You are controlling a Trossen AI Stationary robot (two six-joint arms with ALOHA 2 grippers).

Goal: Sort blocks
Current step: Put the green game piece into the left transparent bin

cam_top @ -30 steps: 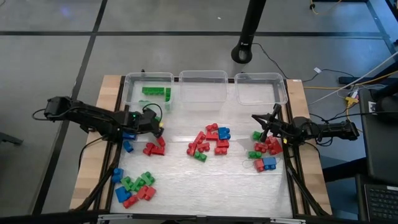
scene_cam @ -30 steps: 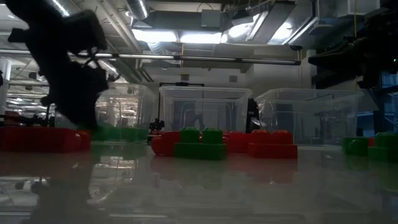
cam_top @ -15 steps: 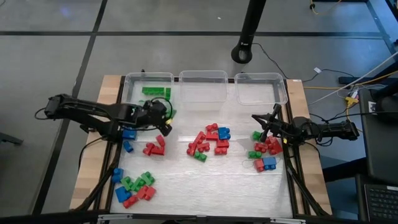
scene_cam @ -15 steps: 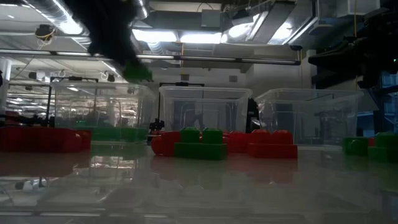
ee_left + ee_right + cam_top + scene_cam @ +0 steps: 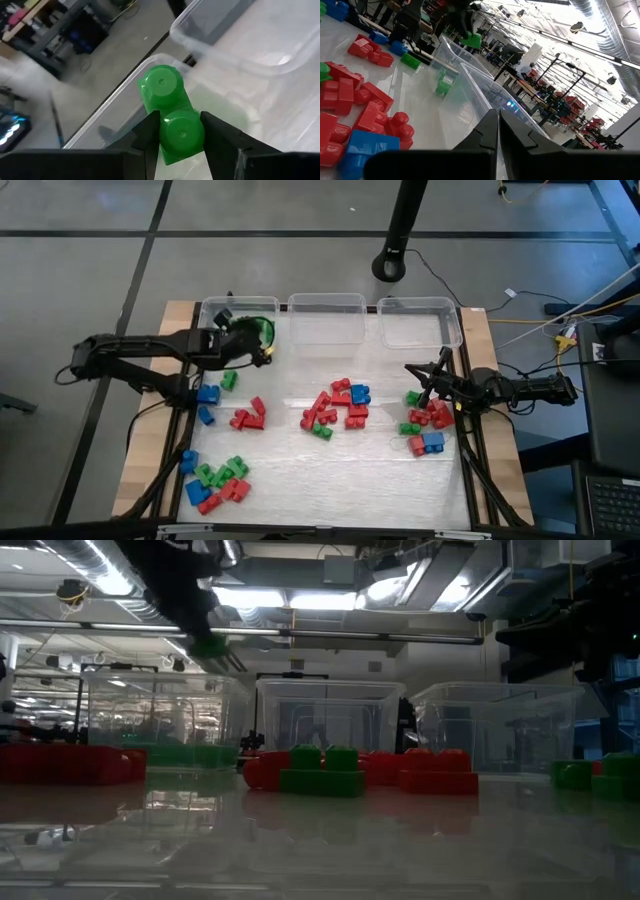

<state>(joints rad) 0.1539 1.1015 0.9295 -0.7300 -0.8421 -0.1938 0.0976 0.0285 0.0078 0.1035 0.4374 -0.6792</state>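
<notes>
Hovering over the bin (image 5: 238, 308) at the table's far left corner, the left gripper (image 5: 181, 131) grasps a green block (image 5: 170, 117); releasing it comes next, likely.

Block (image 5: 170, 115) between the left jaws: green. Loose blocks (image 5: 335, 408) on the table: red, green, blue. Bins (image 5: 326, 320): clear.

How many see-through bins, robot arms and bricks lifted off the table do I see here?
Clear bins: 3
Robot arms: 2
Bricks held up: 1, a green brick in the left gripper over the left bin
Total: 6
</notes>
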